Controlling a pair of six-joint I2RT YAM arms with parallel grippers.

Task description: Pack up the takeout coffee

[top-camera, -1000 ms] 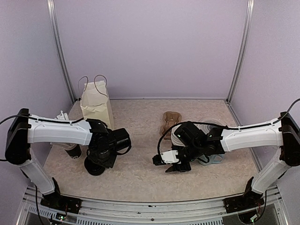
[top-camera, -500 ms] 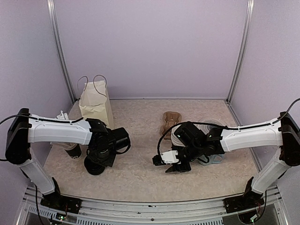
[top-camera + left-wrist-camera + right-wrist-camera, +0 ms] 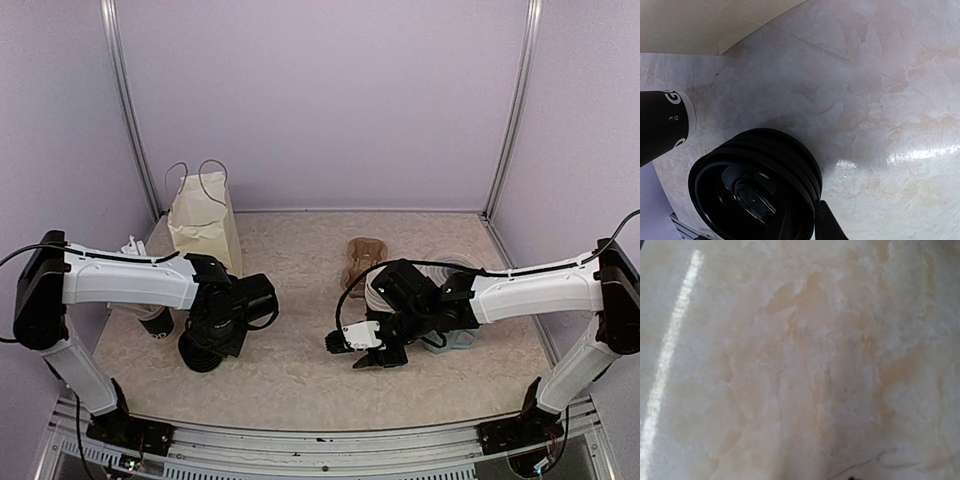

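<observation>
Toward the near left of the table point(image 3: 300, 385), the left tool point(image 3: 802, 227), its jaws nearly together, pinches the rim of a stack of black lids point(image 3: 752, 195), with a black cup point(image 3: 660, 125) just beside it, while the right tool point(image 3: 368, 350) hangs mid-table, its opening impossible to tell, and the paper bag point(image 3: 205, 225) stands farther back.

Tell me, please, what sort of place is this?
Probably a robot test booth staged as a coffee counter: plain lilac walls on metal posts, a left arm and a right arm bolted at a marble-patterned table, a handled paper bag, a stack of black lids and a black cup.
</observation>
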